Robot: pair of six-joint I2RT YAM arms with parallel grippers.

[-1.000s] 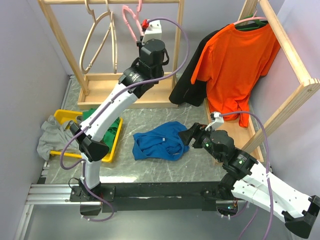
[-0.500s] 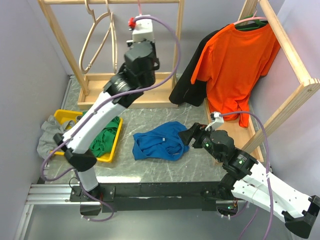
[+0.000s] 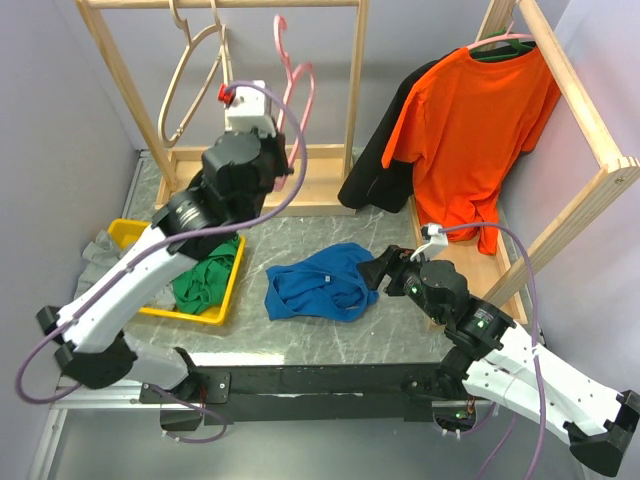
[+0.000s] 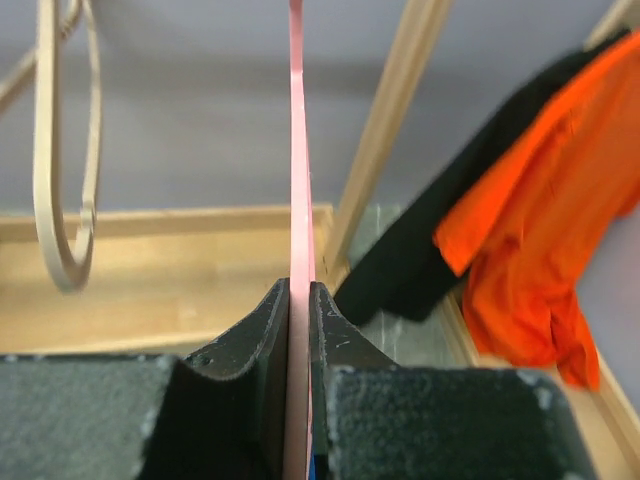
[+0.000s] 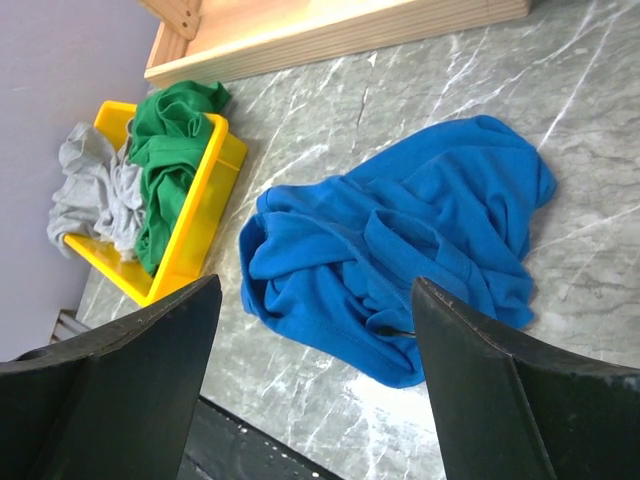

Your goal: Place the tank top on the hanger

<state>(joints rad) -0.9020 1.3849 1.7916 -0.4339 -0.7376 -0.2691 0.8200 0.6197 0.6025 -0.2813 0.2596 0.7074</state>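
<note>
Left wrist | left fingers [image 4: 250, 385] clenched on hanger [image 4: 298, 150], edge-on, long axis upright | right fingers [image 5: 130, 390] spread beside tank top [image 5: 400, 250]

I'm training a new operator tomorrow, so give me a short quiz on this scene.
1. True or false: the left claw is shut on the hanger.
2. Where does the tank top lie? A: crumpled on the table; B: in the yellow tray; C: draped on a rack.
3. Fill in: the right claw, by the tank top, is ____ (open or shut).
Key: 1 true; 2 A; 3 open.
</note>
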